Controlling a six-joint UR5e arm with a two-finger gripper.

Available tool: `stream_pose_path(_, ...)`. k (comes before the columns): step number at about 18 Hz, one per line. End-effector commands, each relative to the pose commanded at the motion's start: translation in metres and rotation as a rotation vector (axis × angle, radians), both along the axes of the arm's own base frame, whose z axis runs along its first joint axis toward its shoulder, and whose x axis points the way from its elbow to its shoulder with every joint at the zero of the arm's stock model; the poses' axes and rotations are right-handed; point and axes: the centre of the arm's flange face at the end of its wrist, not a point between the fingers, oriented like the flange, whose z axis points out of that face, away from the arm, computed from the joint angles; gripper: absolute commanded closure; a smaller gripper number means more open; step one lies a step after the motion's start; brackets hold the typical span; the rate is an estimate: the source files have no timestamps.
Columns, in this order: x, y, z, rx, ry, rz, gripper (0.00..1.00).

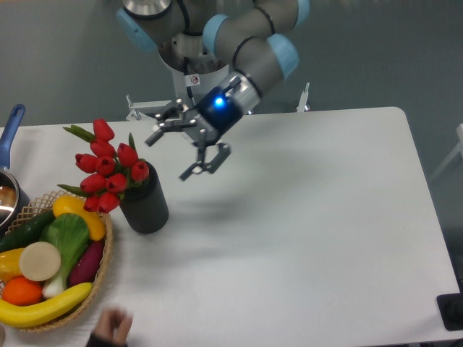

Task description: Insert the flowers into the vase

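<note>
The flowers (pixel 106 168), a bunch of red tulip buds with green leaves, stand in the vase (pixel 145 204), a dark grey cylinder upright at the table's left. The buds lean out to the left over the vase's mouth. My gripper (pixel 179 152) hangs above the table just right of the flowers and a little higher. Its two fingers are spread apart and hold nothing.
A wicker basket (pixel 101 275) of toy fruit and vegetables sits at the front left, close to the vase's side. A blue-handled metal pot (pixel 9 181) is at the left edge. A person's hand (pixel 110 329) shows at the bottom edge. The white table (pixel 304 231) stretches to the right.
</note>
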Motion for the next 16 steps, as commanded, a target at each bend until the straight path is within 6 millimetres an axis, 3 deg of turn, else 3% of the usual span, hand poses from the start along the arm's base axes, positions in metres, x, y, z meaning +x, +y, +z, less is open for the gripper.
stream_pose_path(4,-0.046,-0.040,0.013,0.006,0.035,0.119,0.00)
stream_pose_path(6,-0.082,-0.064,0.022,-0.023,0.067,0.194,0.00)
stream_pose_path(8,-0.114,-0.071,0.005,-0.082,0.058,0.224,0.00)
stream_pose_path(12,-0.152,-0.076,-0.001,-0.200,0.092,0.264,0.00)
stream_pose_path(16,-0.178,-0.092,-0.001,-0.539,0.219,0.359,0.00)
